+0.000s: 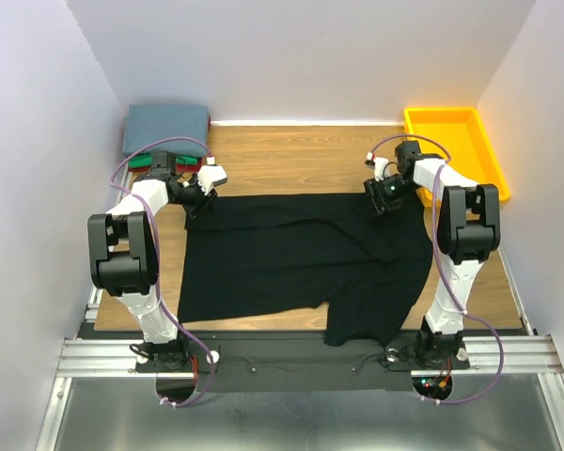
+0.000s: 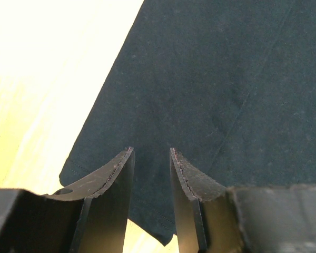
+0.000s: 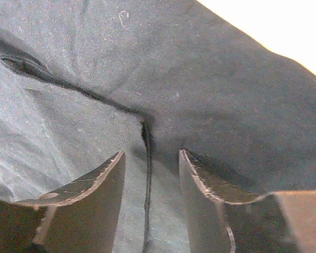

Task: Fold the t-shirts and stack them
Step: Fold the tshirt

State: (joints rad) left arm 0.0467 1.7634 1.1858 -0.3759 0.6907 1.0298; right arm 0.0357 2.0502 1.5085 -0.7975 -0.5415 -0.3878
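The large black t-shirt point(image 1: 301, 263) lies spread on the wooden table, with one flap hanging toward the near edge. My left gripper point(image 1: 199, 202) is open over the shirt's far left corner. In the left wrist view its fingers point(image 2: 150, 153) straddle the black cloth point(image 2: 210, 79) close to the hem corner. My right gripper point(image 1: 383, 199) is open over the far right corner. In the right wrist view point(image 3: 150, 153) a fold seam of the cloth point(image 3: 200, 79) runs between its fingers. A folded grey-blue shirt point(image 1: 166, 127) tops a stack at the far left, with green point(image 1: 139, 162) and red point(image 1: 186, 162) edges under it.
A yellow plastic bin point(image 1: 456, 150) stands at the far right, close behind my right arm. White walls close in the left, right and back. Bare wood point(image 1: 291, 155) shows between the stack and the bin.
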